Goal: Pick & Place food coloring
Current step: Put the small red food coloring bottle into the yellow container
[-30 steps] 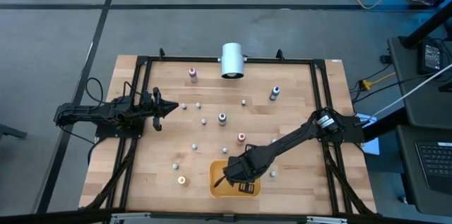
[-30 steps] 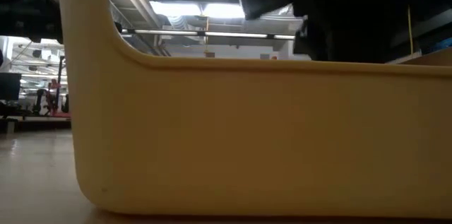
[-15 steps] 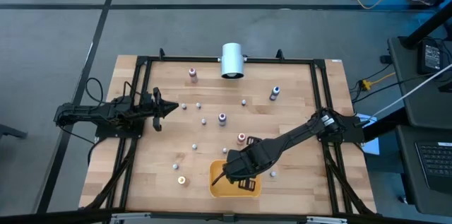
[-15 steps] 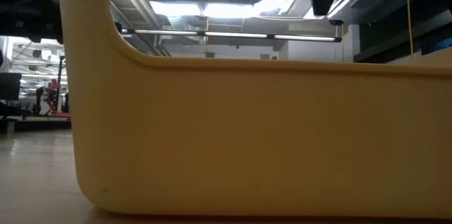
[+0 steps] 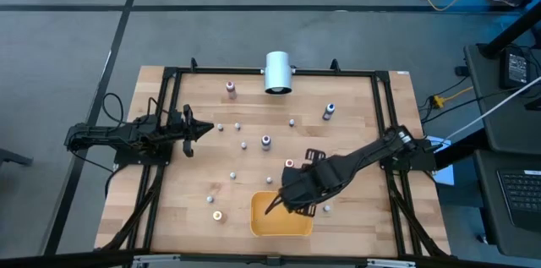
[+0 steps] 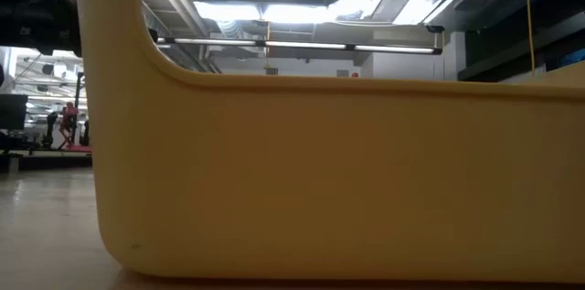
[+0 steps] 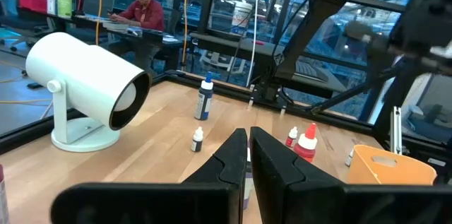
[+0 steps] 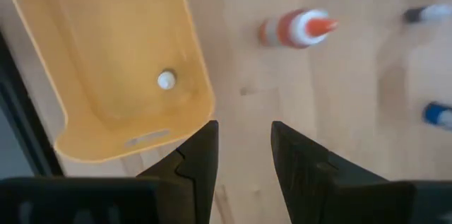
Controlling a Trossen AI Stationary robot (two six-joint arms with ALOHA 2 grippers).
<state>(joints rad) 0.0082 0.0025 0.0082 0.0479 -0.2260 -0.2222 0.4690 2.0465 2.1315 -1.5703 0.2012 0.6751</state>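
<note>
The right arm has pulled back from the orange tray (image 5: 279, 217). A moment ago its gripper was low over the tray, and now the right gripper (image 5: 296, 196) sits just past the tray's rim, on the 1 o'clock side. In the right wrist view its two fingers (image 8: 201, 155) are spread apart with nothing between them.

One tiny food coloring bottle (image 8: 166, 80) with a whitish top lies inside the tray. So at least one bottle is put away. It looks like the right gripper just let it go and is going for the next one.

Many bottles are left out on the counter (image 5: 355, 133). A red-topped bottle (image 5: 289, 164) stands near the right gripper, at about 12 o'clock from the tray. A dark-topped one (image 5: 265, 140) is a bit farther up the counter. A pink-topped one (image 5: 230, 89) stands at about 11 o'clock, near the back edge. A blue-topped one (image 5: 328, 112) stands at about 1 o'clock. Small whitish tops are scattered in the middle, and one bottle (image 5: 217, 215) stands just beside the tray at 9 o'clock. The big white cylinder (image 5: 277, 72) at 12 o'clock is not part of the job.

The left arm waits at 9 o'clock. The left gripper (image 5: 190, 129) has its fingers (image 7: 229, 157) almost pressed together and holds nothing.

I think the job is only at its start. The red-topped bottle is the closest one to take next.
</note>
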